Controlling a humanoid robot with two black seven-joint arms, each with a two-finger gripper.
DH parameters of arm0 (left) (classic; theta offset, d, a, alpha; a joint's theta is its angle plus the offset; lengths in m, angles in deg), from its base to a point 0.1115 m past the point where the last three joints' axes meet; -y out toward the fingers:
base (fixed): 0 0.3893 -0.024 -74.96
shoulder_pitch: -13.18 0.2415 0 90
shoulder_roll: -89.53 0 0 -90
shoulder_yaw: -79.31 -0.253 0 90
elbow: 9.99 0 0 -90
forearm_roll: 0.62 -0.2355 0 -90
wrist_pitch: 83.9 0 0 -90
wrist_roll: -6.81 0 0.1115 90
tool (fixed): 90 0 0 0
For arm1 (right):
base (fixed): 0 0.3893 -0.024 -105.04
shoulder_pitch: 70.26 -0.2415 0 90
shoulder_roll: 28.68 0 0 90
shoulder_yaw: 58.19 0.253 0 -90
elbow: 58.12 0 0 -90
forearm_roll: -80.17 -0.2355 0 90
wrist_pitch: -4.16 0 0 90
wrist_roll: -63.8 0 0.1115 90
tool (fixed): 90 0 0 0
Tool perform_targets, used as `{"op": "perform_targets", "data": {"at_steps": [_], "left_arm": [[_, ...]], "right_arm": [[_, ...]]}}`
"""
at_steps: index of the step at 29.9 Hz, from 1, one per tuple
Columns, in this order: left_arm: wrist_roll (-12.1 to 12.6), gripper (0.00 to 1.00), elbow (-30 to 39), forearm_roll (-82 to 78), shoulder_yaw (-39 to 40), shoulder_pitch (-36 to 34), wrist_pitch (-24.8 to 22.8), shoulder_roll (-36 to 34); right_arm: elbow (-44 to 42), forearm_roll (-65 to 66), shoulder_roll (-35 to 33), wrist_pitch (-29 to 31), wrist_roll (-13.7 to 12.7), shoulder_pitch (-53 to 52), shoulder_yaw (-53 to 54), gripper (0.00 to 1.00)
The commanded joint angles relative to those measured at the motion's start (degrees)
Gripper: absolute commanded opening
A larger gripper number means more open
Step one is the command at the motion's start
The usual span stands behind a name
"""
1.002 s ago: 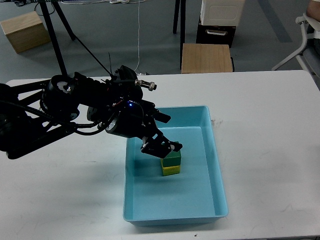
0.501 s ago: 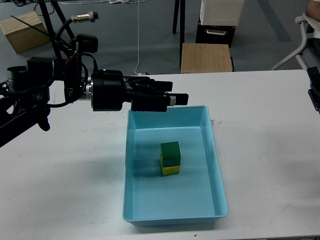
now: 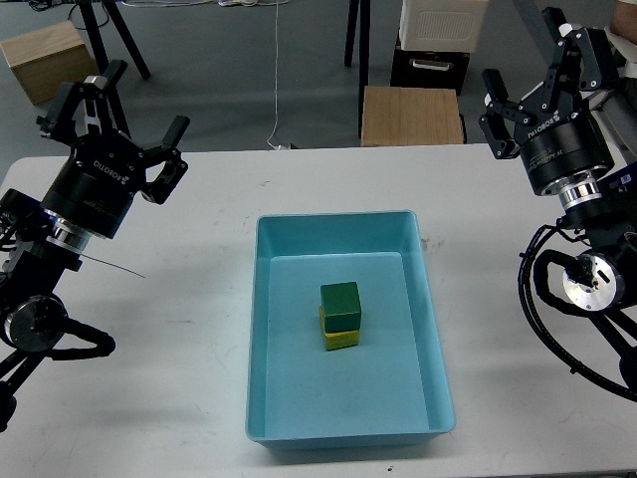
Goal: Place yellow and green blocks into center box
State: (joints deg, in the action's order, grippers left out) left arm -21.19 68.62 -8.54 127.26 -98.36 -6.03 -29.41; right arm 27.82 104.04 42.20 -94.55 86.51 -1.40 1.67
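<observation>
The task appears done: the green block (image 3: 339, 301) is stacked on the yellow block (image 3: 340, 339) inside the blue box (image 3: 438, 329), between the spread, empty left claw (image 3: 111, 105) and right claw (image 3: 542, 65).

2 black arms, matte, cylindrical segments. Left hand (image 3: 111, 105): black, angular fingers, white lettering printed on its round body, silver ring at the wrist below. Right hand (image 3: 542, 62): same build, white lettering, silver wrist ring. Black cables loop beside both arms; round silver-faced joint discs lower down.
</observation>
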Motion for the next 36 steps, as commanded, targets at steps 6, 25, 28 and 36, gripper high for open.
{"op": "perform_targets", "data": {"at_steps": [6,25,28,36], "left_arm": [[0.0,1.0,2.2,7.9,4.9,10.4,-1.5,7.6],[0.0,1.0,4.9,11.4,9.8,20.0,-2.5,23.8],[0.0,1.0,5.1,11.4,10.7,20.5,-2.6,23.7],[0.0,1.0,5.2,11.4,11.1,21.1,-2.6,23.9]], "right_arm": [[3.2,-17.5,3.5,12.6,-5.7,15.7,11.4,0.99],[9.8,-29.8,11.8,22.2,-5.4,32.8,17.5,0.99],[9.7,-29.9,11.8,22.3,-5.4,33.5,18.4,0.99],[9.5,-29.8,11.9,23.0,-5.4,35.0,18.3,0.99]]}}
